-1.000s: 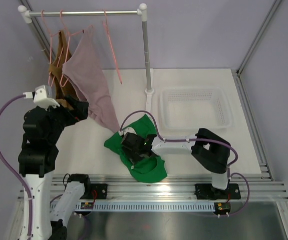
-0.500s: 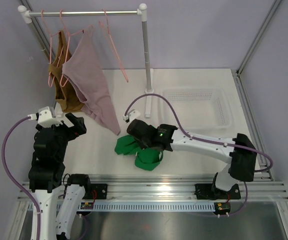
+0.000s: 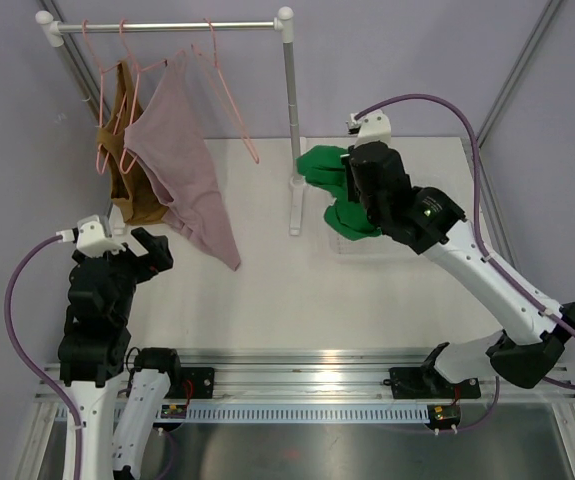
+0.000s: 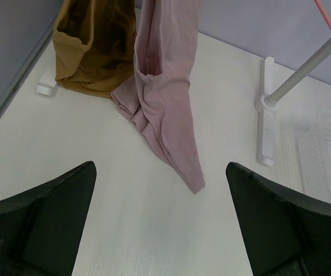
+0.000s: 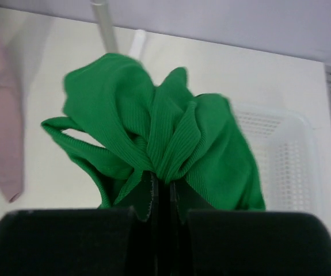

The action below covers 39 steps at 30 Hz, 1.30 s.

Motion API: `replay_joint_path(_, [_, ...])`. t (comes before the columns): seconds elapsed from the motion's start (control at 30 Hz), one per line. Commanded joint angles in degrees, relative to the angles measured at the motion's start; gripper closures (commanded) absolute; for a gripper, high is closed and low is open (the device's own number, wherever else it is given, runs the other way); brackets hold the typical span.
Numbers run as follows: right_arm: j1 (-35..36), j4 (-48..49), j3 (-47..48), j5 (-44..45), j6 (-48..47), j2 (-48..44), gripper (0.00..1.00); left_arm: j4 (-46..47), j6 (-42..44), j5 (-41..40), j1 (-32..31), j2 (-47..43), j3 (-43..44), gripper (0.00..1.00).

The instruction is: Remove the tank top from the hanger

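Observation:
A green tank top (image 3: 329, 178) hangs bunched in the air beside the rack post, clear of any hanger. My right gripper (image 3: 355, 190) is shut on it, and the right wrist view shows the green tank top (image 5: 153, 126) pinched between the closed fingers of the right gripper (image 5: 162, 192). A pink tank top (image 3: 182, 165) droops from a pink hanger (image 3: 132, 65) on the rail. My left gripper (image 3: 143, 247) is open and holds nothing, low and near-left of it. The left wrist view has the pink tank top (image 4: 165, 98) ahead of the left gripper (image 4: 160, 168), apart from it.
A brown top (image 3: 125, 185) hangs left of the pink one, also visible as the brown top (image 4: 93, 49). An empty pink hanger (image 3: 229, 100) dangles from the rail (image 3: 167, 27). The rack post (image 3: 292, 110) stands mid-table. A white basket (image 5: 283, 158) lies under the green top.
The right gripper shut on the green top on the table, then lifted it back and right to the basket. The left arm drew back from the pink top and lowered.

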Motion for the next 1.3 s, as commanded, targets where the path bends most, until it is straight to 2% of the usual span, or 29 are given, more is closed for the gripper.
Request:
replay_joint_path(0.0, [-5.11,3.22,-3.24,1.38,-3.28,-1.35,1.0,3.61,0.96,-0.84,-0.02,-1.13,-0.23,0.01])
replay_joint_path(0.13, [-14.76,4.54,-7.54,-3.63,-4.16,1.88,1.0,3.52,0.96,-1.19,-0.02,-1.49,-0.23,0.01])
replay_joint_path(0.23, [-16.89,9.61,-11.4,-3.55,-8.03,5.75,1.0,3.52,1.05,-1.19,-0.02,-1.4,-0.32,0.01])
replay_joint_path(0.37, [-24.08,11.84,-12.48,-11.36,-8.39,11.12,1.0,3.7,0.96,-1.02,0.07,-1.05,-0.32,0.01])
replay_joint_path(0.47, [-27.35,13.59,-12.3,-15.15,-6.54,16.04,1.0,3.52,0.96,-1.02,-0.02,-0.61,-0.23,0.01])
replay_joint_path(0.63, [-28.24,12.02,-10.81,-17.43,-5.31,25.96,1.0,3.43,0.88,-0.05,0.07,0.18,0.21,0.01])
replay_joint_path(0.67, [-28.24,11.41,-10.89,-17.61,-4.18,26.42,0.96,3.08,0.88,0.56,0.07,0.97,1.43,0.01])
replay_joint_path(0.7, [-28.24,11.14,-11.33,-17.96,-3.64,26.6,0.87,2.64,0.79,1.52,0.07,1.85,2.48,0.01])
replay_joint_path(0.73, [-28.24,11.57,-12.73,-17.71,-3.03,25.55,0.59,0.99,0.53,1.71,0.07,2.55,3.8,0.01])
replay_joint_path(0.77, [-28.15,11.92,-13.44,-17.53,-2.24,24.5,0.49,0.27,0.26,1.88,0.07,4.3,5.47,0.01])
replay_joint_path(0.83, [-28.24,11.49,-14.15,-16.65,-1.44,21.09,0.35,-2.35,-0.35,2.58,0.07,6.59,11.17,0.01])
replay_joint_path(0.9, [-28.24,9.65,-13.62,-15.95,-0.65,18.26,0.01,-4.29,-0.18,3.72,0.07,11.66,18.62,0.01])
replay_joint_path(1.0, [-28.15,6.75,-12.3,-14.8,-0.3,11.85,0.0,-8.86,0.87,4.26,-0.02,18.27,27.68,0.01])
replay_joint_path(1.07, [-28.06,5.87,-12.65,-14.36,0.84,6.14,0.0,-12.2,1.92,4.34,0.07,25.12,36.91,0.01])
replay_joint_path(1.17, [-28.15,6.91,-15.63,-17.34,3.56,-2.56,0.01,-13.88,3.69,3.82,0.07,33.56,46.94,0.01])
replay_joint_path(1.27, [-28.15,10.77,-21.07,-31.8,4.97,-11.61,0.01,-15.9,4.39,3.38,0.07,42.96,57.46,0.01])
